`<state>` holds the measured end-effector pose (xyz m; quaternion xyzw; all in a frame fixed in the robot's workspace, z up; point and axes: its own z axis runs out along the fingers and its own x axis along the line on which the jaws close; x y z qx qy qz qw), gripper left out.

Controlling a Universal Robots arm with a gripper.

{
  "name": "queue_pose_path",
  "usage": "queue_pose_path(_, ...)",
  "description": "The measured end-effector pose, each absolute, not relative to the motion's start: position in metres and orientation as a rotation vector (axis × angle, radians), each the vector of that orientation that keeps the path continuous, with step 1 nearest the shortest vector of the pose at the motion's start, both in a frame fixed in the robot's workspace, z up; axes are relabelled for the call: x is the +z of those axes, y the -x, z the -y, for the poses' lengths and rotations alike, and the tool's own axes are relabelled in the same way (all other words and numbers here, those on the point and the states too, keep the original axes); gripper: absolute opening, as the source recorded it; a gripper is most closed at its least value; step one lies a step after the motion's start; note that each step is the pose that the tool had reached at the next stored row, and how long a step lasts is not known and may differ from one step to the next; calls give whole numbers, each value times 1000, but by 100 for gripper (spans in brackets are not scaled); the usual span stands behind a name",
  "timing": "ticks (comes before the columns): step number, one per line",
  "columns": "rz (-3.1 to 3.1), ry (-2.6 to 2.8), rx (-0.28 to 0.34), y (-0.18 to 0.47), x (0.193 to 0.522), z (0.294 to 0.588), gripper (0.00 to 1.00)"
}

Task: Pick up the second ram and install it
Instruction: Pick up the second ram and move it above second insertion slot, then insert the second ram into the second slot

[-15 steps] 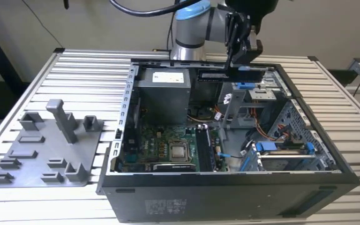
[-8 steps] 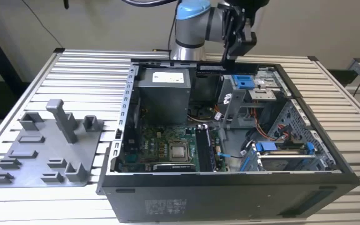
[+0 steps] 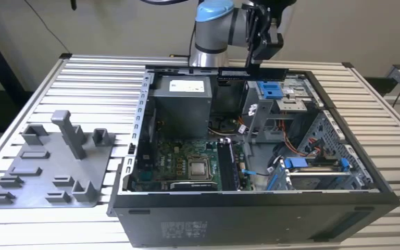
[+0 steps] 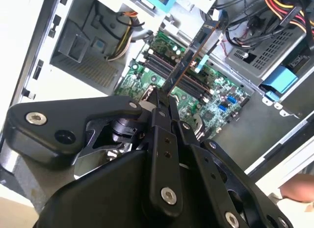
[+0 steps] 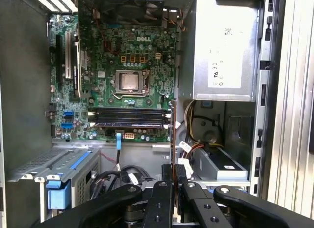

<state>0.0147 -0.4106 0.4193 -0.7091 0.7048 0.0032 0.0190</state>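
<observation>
The black two-finger gripper (image 3: 253, 66) on the grey and blue arm is pinching the second ram (image 3: 255, 74), a long, thin, dark memory stick with a pale label. Its fingers are pressed against the stick's flat faces, as the second wrist view shows (image 4: 162, 98). In the exterior view the stick hangs in the air above the far end of the open dark grey computer case (image 3: 255, 213), over the gap between the grey metal power supply box (image 3: 183, 104) and the drive bay. It touches nothing but the fingers. Its target, the row of long black memory slots (image 3: 228, 166) on the green motherboard (image 3: 186, 166), sits lower down inside the case and nearer the exterior view's front, well apart from the stick. The relation that matters is the axis. In the exterior view the stick runs from left to right, while the slots run roughly from far to near. The first wrist view agrees: the stick appears edge-on as a thin line (image 5: 172, 134) out from the fingertips (image 5: 174, 181), lying across the slots (image 5: 130, 117) at about a right angle. I judge the stick is lifted but not aligned with any slot.
</observation>
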Motion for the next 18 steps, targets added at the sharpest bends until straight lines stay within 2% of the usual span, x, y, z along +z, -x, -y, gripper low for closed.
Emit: queue_pose_path(18, -2218, 2171, 9, -15, 419, 411, 14)
